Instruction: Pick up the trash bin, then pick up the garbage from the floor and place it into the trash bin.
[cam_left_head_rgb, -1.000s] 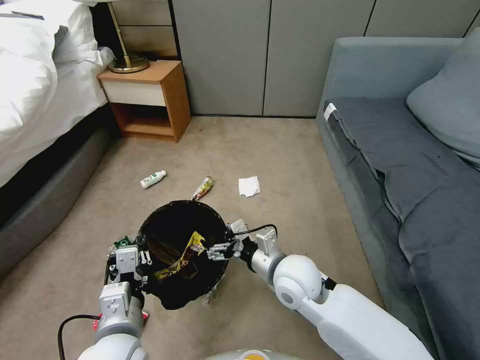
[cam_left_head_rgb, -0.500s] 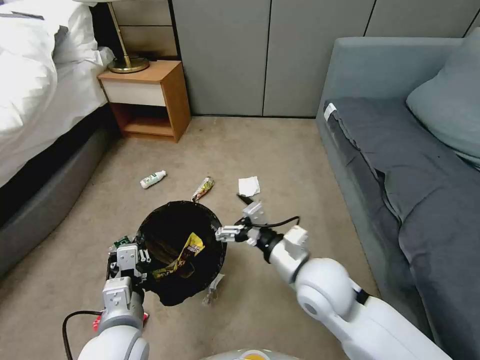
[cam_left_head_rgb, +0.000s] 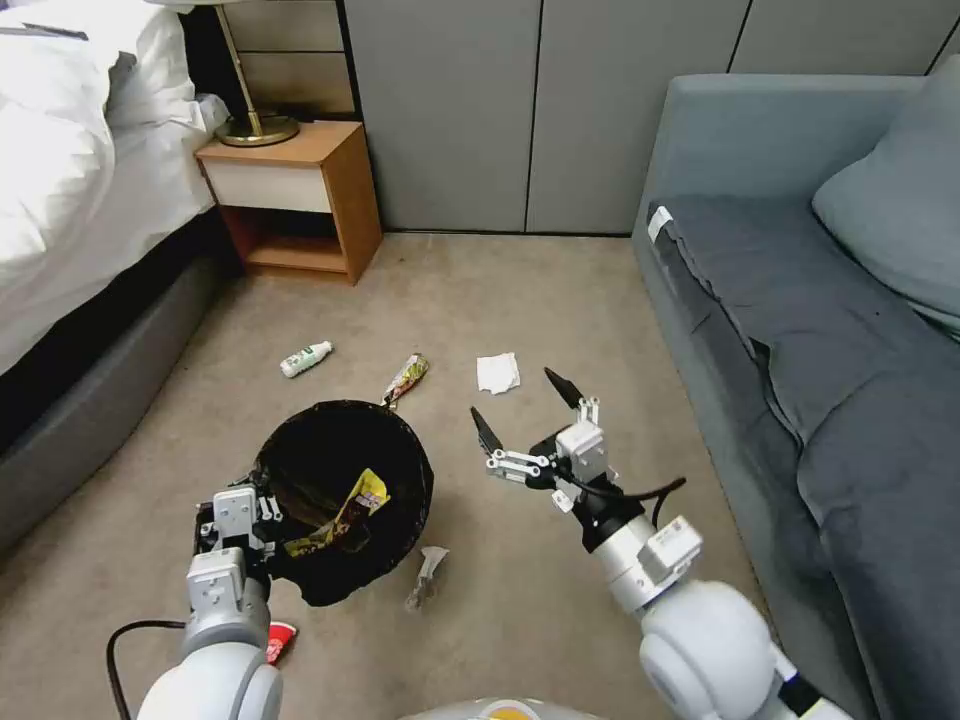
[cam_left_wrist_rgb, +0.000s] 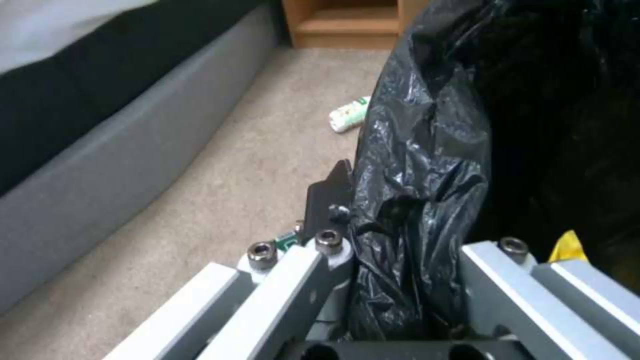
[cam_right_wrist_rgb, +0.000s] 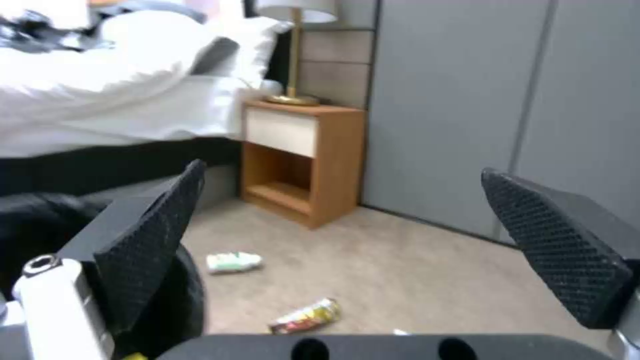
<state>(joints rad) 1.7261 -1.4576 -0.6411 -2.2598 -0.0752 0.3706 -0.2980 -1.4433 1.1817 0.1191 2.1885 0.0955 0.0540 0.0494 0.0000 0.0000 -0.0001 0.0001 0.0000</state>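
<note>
Two sets of jaws in play. Left gripper (cam_left_head_rgb: 262, 512) jaws are clamped on the near-left rim of the trash bin (cam_left_head_rgb: 400, 500), a round bucket lined with a crinkled black plastic bag; left wrist view shows the bag fold pinched between the fingers (cam_left_wrist_rgb: 330, 192). Right gripper (cam_left_head_rgb: 525, 412) jaws are spread wide with nothing between them, hanging above the carpet just right of the bin, black textured pads (cam_right_wrist_rgb: 563, 245) well apart.

Inside the bin, a yellow and brown snack wrapper (cam_left_head_rgb: 345, 510) lies against the liner. On the beige carpet floor (cam_left_head_rgb: 560, 290): a small white bottle with a green label (cam_left_head_rgb: 305, 358) beyond the bin to its left, a yellow-red crumpled snack wrapper (cam_left_head_rgb: 407, 376) just past the bin's far rim, a white tissue square (cam_left_head_rgb: 497, 372) beyond the right gripper. Near side of the bin: a clear-grey crumpled scrap (cam_left_head_rgb: 428, 575) just beside the base, and a red piece (cam_left_head_rgb: 280, 640) next to the left arm.

Wooden bedside cabinet (cam_left_head_rgb: 300, 195) with a brass lamp base (cam_left_head_rgb: 255, 128) stands at the far left, by the bed with white bedding (cam_left_head_rgb: 70, 170). Grey sofa (cam_left_head_rgb: 800, 300) runs along the right side of the floor.
</note>
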